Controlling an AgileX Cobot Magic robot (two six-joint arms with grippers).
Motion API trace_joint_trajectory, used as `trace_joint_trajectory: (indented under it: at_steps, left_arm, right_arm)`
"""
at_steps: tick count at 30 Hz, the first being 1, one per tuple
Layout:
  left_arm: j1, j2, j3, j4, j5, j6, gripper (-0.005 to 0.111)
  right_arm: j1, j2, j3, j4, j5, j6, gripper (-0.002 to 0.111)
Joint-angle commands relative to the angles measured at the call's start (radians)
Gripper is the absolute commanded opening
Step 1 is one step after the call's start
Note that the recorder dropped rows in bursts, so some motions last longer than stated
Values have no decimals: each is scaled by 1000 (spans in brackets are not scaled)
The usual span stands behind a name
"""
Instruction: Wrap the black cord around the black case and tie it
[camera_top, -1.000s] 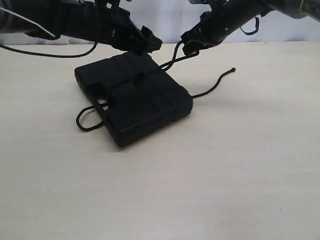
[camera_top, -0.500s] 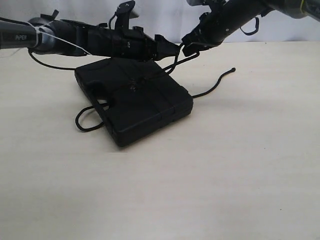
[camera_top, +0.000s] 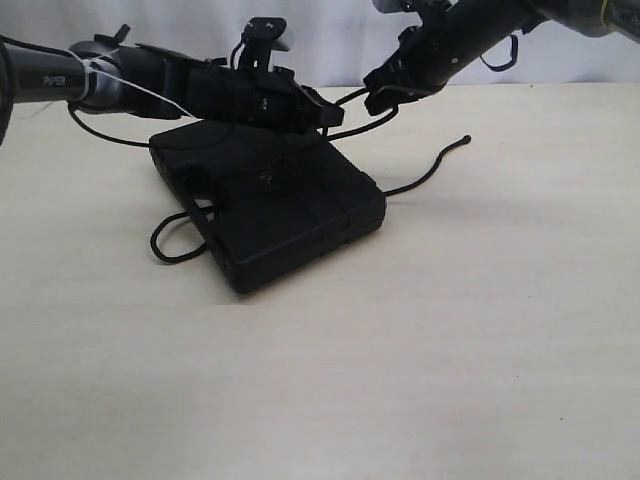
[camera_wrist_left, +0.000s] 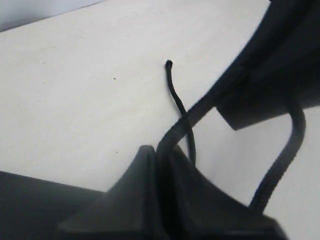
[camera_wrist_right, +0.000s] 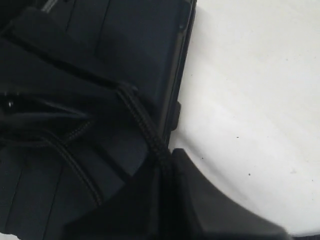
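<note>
The black case (camera_top: 270, 205) lies flat on a pale cream table (camera_top: 450, 340). The black cord (camera_top: 441, 157) crosses its lid, with a loop and a free end trailing on the tabletop. Above the case's far corner, the left gripper (camera_top: 335, 112) and the right gripper (camera_top: 375, 98) each pinch the cord. A plain whitish wall (camera_top: 330, 40) stands behind.

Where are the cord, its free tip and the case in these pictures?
cord (camera_wrist_left: 200, 106): left wrist view, on the thick taut stretch.
tip (camera_top: 467, 139): exterior view, on the knobbed end.
case (camera_top: 300, 215): exterior view, on the middle of its lid.

Braided cord (camera_wrist_left: 205, 104), matte plastic case (camera_top: 290, 210)
</note>
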Motion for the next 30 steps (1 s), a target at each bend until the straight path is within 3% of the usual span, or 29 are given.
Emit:
trace_joint_trajectory:
  at_steps: [1,5,10,17,30]
  left_arm:
    - [70,-12,-6,0,-13,-33,0]
    - [119,-14,-6,16,31,-33,0]
    - [156,-14,-6,156,42,-76,0]
    - [237,-77,-6,157,109,-89,0]
    - [207,-82,-6,217,415,-112,0]
  right_arm:
    - [0,-11,3,-67,47,4,5]
    - [0,-11,3,-80,47,8,5]
    - [0,-22,3,-143,3,79,5]
    - [-1,-23,3,-233,-15,147,5]
    - [0,-23,3,-132,-21,153,5]
